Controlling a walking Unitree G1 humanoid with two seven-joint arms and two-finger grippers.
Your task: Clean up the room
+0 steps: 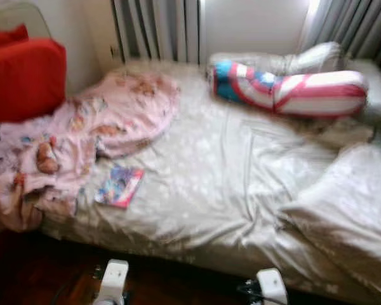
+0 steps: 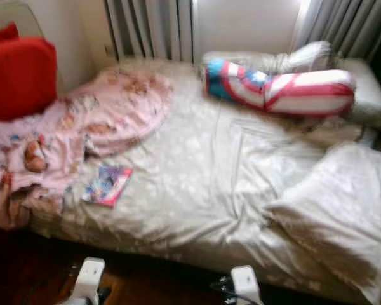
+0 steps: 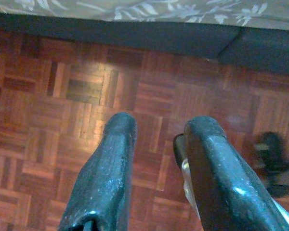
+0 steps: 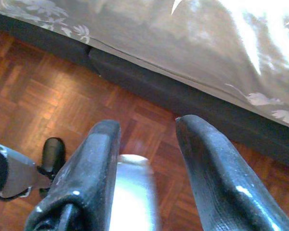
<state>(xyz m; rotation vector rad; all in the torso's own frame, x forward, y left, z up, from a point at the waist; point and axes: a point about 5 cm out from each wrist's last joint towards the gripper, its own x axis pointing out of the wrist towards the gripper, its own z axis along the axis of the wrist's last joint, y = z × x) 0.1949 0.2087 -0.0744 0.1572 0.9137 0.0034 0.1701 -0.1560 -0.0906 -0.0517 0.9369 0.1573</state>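
Note:
An unmade bed (image 1: 222, 159) with a pale floral sheet stands before me. A crumpled pink blanket (image 1: 95, 127) lies heaped on its left side. A small colourful book (image 1: 119, 185) rests on the sheet near the front left edge. A red, white and blue bolster pillow (image 1: 292, 89) lies at the head, with a white pillow (image 1: 349, 203) at the front right. My left gripper (image 3: 156, 132) hangs low over the parquet floor, open and holding nothing. My right gripper (image 4: 147, 127) hangs beside the bed's dark base, also open.
A red cushion (image 1: 22, 76) sits at the far left by the wall. Grey curtains (image 1: 155, 28) hang behind the bed. Dark parquet floor (image 3: 62, 91) runs along the bed's front edge, where both white wrists (image 1: 114, 279) show.

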